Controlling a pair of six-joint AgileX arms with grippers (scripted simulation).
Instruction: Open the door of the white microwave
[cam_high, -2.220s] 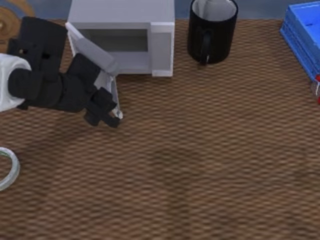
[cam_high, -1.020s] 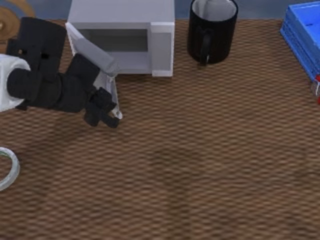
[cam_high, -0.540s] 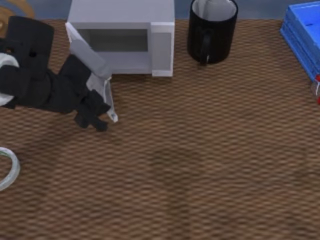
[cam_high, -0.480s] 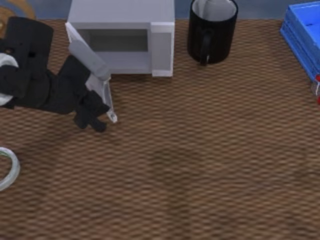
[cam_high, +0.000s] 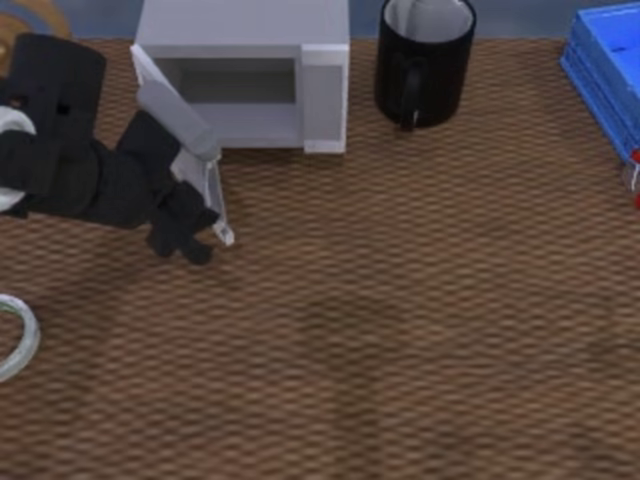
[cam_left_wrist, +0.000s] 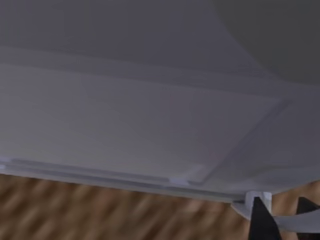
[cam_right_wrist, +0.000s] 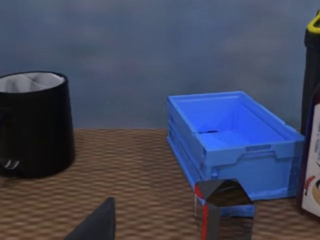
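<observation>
The white microwave (cam_high: 245, 20) stands at the table's far edge, left of centre. Its door (cam_high: 185, 120) is swung out toward the left front, leaving the grey cavity exposed. My left gripper (cam_high: 200, 235) is at the door's free edge, shut on the slim white handle (cam_high: 222, 232). In the left wrist view the door panel (cam_left_wrist: 140, 115) fills most of the picture, and the left gripper (cam_left_wrist: 282, 222) has its black fingertips on either side of the handle (cam_left_wrist: 260, 197). My right arm is out of the top view; one dark finger (cam_right_wrist: 97, 225) shows in its wrist view.
A black mug (cam_high: 422, 60) stands just right of the microwave. A blue crate (cam_high: 605, 70) sits at the far right edge. A tape ring (cam_high: 15, 335) lies at the left edge. The right wrist view shows a dark shiny block (cam_right_wrist: 222, 210) and a bottle (cam_right_wrist: 312, 115).
My left gripper has moved left and slightly to the front with the handle, swinging the door wider open. In the last half second almost nothing has moved.
</observation>
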